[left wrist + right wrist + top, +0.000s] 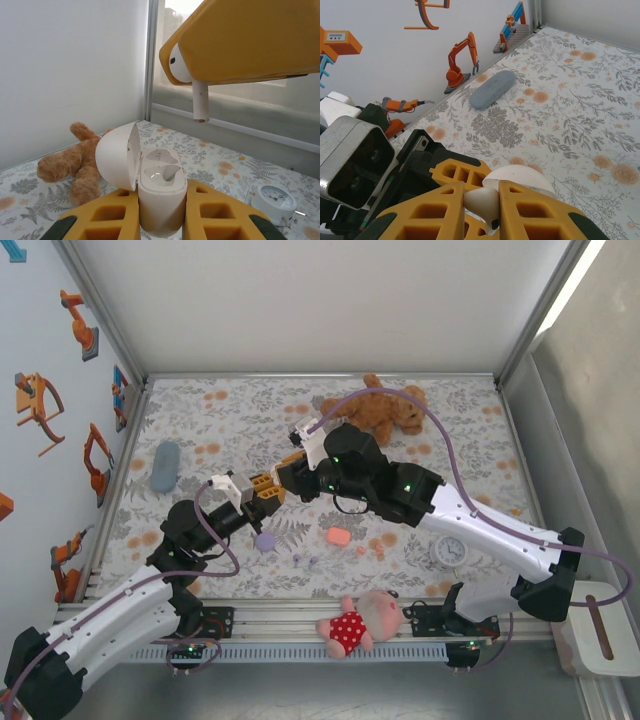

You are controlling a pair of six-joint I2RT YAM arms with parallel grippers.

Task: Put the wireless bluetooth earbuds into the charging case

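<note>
L gripper: clamps white case (lid open) | R gripper: pinches earbud

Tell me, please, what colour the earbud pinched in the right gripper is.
The earbud is white; the left wrist view shows it best.

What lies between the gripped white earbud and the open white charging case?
Nothing: left wrist view shows bare air between the white earbud and open white charging case.
</note>
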